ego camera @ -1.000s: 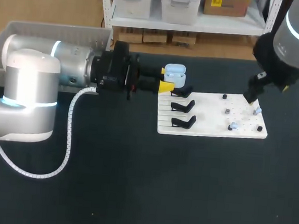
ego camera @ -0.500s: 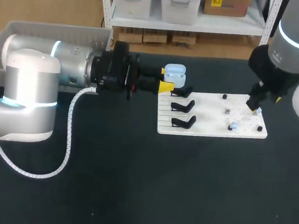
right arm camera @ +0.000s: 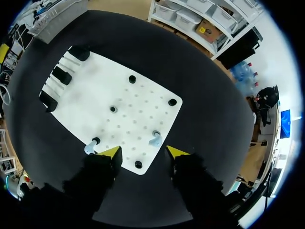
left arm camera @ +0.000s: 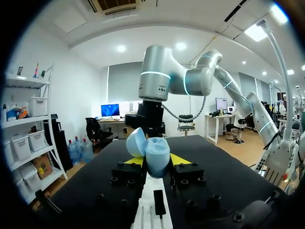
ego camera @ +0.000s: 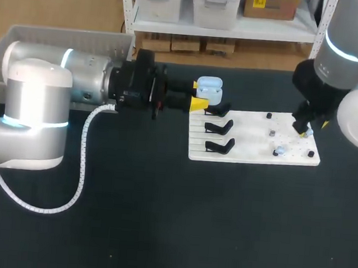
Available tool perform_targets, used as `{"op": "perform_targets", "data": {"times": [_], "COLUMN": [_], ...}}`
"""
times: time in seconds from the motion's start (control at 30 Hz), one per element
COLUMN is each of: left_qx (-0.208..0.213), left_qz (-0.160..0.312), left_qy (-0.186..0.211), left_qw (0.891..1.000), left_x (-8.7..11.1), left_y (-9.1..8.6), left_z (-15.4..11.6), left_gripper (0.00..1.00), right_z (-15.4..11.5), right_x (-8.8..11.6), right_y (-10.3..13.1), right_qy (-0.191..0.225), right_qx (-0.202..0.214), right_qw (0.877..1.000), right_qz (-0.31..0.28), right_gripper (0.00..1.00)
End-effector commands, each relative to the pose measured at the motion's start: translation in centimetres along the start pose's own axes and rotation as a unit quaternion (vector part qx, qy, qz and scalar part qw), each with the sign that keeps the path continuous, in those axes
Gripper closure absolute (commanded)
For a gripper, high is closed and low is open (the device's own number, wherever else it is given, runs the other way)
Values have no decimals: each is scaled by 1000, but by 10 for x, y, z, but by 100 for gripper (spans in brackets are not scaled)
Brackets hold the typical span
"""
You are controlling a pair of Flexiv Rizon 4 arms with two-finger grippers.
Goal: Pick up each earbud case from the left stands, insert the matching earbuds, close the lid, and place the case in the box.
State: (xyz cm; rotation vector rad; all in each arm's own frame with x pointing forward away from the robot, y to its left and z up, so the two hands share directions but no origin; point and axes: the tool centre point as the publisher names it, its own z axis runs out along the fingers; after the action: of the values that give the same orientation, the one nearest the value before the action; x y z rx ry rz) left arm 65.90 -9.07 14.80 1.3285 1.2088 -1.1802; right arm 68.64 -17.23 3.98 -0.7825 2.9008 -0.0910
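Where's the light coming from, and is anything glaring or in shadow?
Left wrist view: light comes from overhead, leaving a soft sheen on the earbud case. Head view: the white board is bright against the dark table. Right wrist view: the right end effector is mostly in shadow.

- The earbud case [left arm camera: 156,155] is coloured pale blue.
- The left gripper [left arm camera: 157,161] and right gripper [right arm camera: 143,152] are tipped in bright yellow on black.
- The board [ego camera: 248,137] is seen in white, its stands [ego camera: 219,145] in black.
- The earbuds [right arm camera: 155,139] are tinted pale blue.
- The table [ego camera: 159,220] is covered in plain black.
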Motion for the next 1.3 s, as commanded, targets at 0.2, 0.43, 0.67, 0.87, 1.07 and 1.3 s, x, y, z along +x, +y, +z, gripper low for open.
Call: {"op": "perform_targets", "data": {"times": [0.2,0.43,0.67,0.87,1.07,1.3], "left_qx": [-3,-3,-3,-3,-3,-3], "left_qz": [2,2,2,2,2,2], "left_qy": [-2,-2,-2,-2,-2,-2], "left_qw": [1000,1000,1000,1000,1000,1000], "left_x": [1,1,1,1,1,1], "left_y": [-2,-2,-2,-2,-2,-2], "left_z": [0,0,0,0,0,0], "left_gripper": [100,100,100,100,100,100], "right_z": [13,14,17,20,22,23], "right_x": [-3,-4,-5,-4,-3,-3], "right_y": [-6,-10,-11,-11,-11,-12], "right_qy": [5,0,0,1,0,-6], "right_qx": [-8,-3,0,-1,1,6], "right_qw": [1000,1000,1000,1000,1000,1000], "right_qz": [7,10,8,8,12,17], "right_gripper": [56,55,57,60,60,62]}}
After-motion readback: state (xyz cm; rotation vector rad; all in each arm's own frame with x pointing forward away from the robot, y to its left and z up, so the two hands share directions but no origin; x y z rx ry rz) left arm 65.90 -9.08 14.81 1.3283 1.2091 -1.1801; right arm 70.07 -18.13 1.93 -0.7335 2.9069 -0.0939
